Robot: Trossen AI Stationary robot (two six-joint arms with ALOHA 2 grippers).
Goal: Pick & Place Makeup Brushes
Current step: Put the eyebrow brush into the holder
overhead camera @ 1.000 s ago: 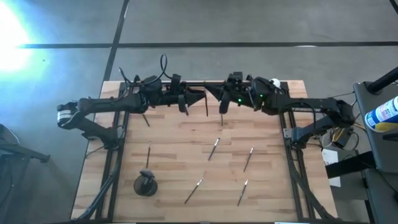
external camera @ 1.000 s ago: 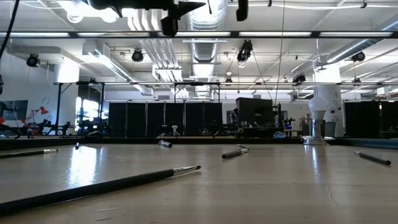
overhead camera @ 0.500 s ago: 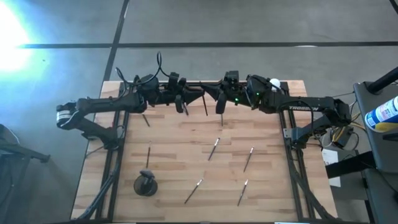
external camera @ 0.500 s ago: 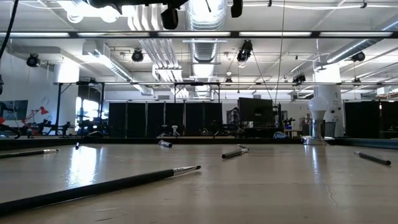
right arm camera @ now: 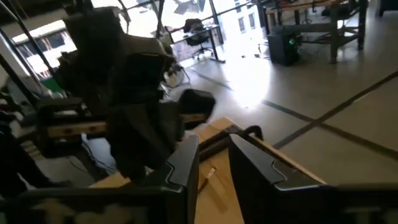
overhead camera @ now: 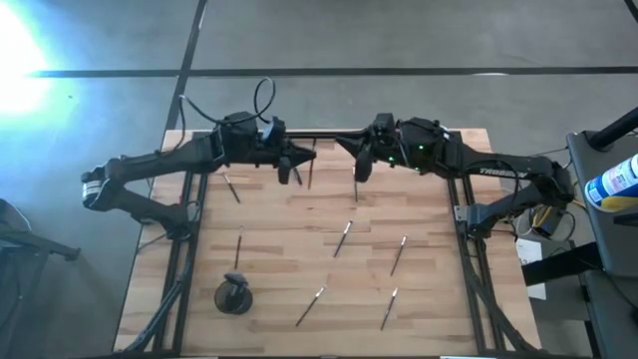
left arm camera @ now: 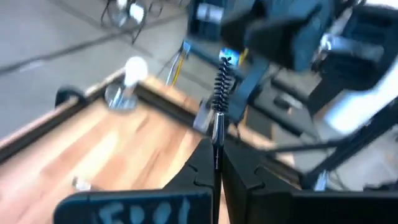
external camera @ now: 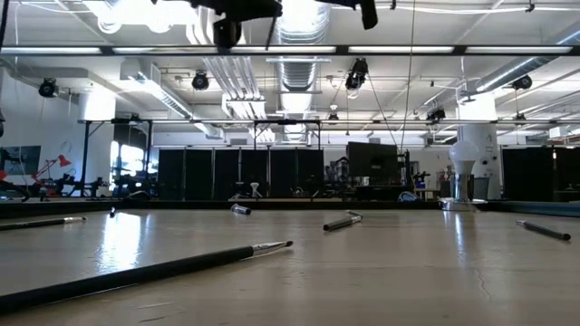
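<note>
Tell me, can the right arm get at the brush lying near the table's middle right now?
Probably yes: the right tool is open and empty, and the brush lies uncovered with bare wood around it.

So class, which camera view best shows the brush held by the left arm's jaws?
The left wrist view: the held brush stands close up between the left gripper jaws, its spiral bristle tip clear. The high view shows only a thin dark stick. The low view catches a sliver at the top edge. The right wrist view does not clearly show it.
</note>
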